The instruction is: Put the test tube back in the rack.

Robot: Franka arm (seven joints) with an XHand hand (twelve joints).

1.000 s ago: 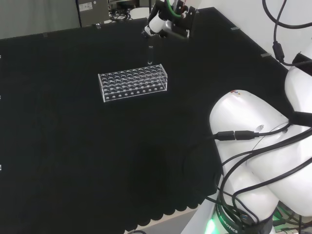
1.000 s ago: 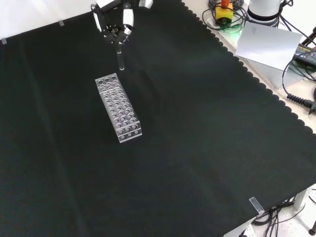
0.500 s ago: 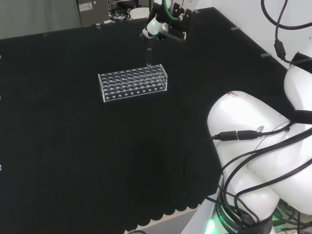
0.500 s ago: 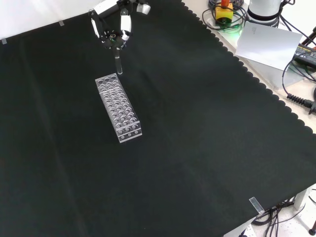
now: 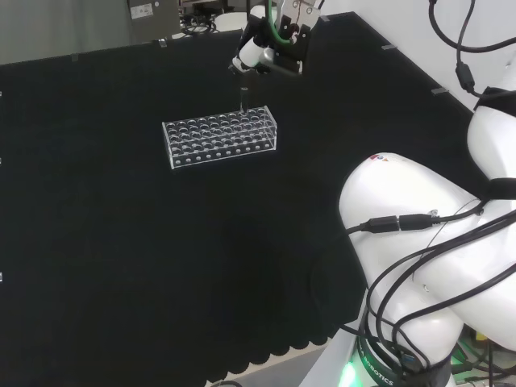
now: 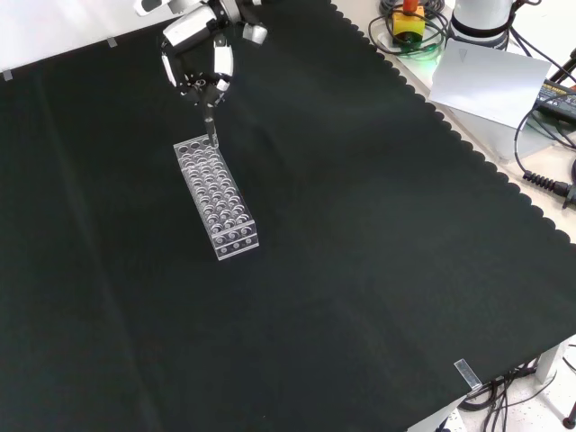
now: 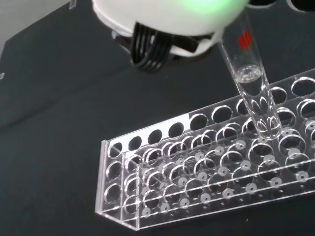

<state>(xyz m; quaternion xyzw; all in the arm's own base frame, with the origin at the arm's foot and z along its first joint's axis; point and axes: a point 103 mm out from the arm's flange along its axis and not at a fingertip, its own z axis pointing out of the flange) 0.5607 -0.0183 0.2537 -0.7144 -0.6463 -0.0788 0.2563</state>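
The hand [image 6: 200, 56] pinches the clear test tube [image 7: 250, 81] by its top and holds it almost upright, its rounded tip at the holes of the clear rack [image 5: 221, 138] on the black-clothed desk [image 6: 360, 270]. The tube bears a small red mark, too small to read.

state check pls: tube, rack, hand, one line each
test tube: upright, held by the hand, clear liquid inside, lower end at the rack's top holes, not yet seated.
test tube rack: standing on the black cloth, no tube seated in the holes that show.
hand: above the rack's far end, shut on the test tube.
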